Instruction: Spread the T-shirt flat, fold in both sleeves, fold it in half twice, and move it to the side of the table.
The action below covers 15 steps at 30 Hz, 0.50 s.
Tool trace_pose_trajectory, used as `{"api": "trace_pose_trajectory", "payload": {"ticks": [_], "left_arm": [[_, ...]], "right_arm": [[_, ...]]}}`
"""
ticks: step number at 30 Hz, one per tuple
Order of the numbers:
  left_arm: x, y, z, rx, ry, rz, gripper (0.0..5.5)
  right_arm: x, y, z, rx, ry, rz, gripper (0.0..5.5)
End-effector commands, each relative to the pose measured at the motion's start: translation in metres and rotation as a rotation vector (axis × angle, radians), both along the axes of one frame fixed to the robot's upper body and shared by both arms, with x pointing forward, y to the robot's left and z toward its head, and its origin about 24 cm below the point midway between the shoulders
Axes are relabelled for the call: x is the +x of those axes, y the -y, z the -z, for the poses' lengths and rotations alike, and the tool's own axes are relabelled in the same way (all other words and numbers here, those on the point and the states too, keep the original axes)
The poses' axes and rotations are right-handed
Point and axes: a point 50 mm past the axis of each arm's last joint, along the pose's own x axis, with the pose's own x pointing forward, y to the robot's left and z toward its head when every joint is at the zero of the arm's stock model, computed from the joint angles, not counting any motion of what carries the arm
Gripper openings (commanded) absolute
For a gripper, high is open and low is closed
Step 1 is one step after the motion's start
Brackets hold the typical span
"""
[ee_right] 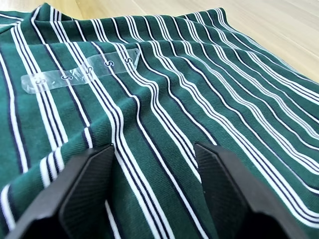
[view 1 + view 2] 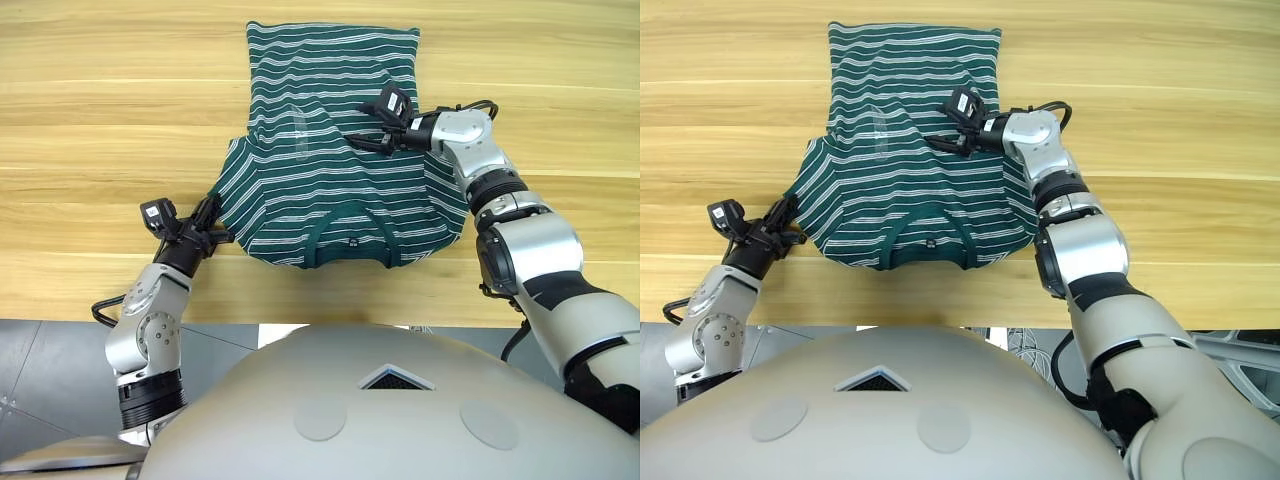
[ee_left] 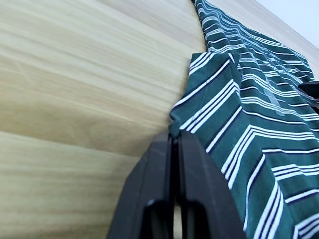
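Note:
A dark green T-shirt [image 2: 320,190] with white stripes lies on the wooden table [image 2: 100,120], its collar [image 2: 350,228] toward me and its hem at the far side. The sleeve on my right lies spread out to the side. My left gripper [image 2: 212,222] is shut on the edge of the left sleeve [image 3: 199,94], low at the table surface. My right gripper [image 2: 362,140] is down on the middle of the shirt, part open, its fingers [image 1: 87,186] resting on the striped cloth. A clear size sticker [image 1: 82,69] is stuck on the chest.
Bare wood stretches to both sides of the shirt and beyond its hem. The table's front edge [image 2: 300,325] runs just below the collar, with grey floor [image 2: 40,380] beneath it.

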Motion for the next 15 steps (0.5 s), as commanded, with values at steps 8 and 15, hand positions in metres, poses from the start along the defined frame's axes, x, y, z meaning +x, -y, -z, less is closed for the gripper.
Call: {"api": "trace_pose_trajectory", "payload": {"ticks": [8, 15], "left_arm": [[0.015, 0.018, -0.035, 0.173, 0.227, 0.102, 0.02], [0.013, 0.059, -0.040, 0.280, 0.273, 0.324, 0.02]], "right_arm": [[0.000, 0.005, -0.001, 0.003, 0.007, 0.012, 3.01], [0.000, 0.009, -0.002, 0.004, 0.019, 0.009, 3.01]]}}
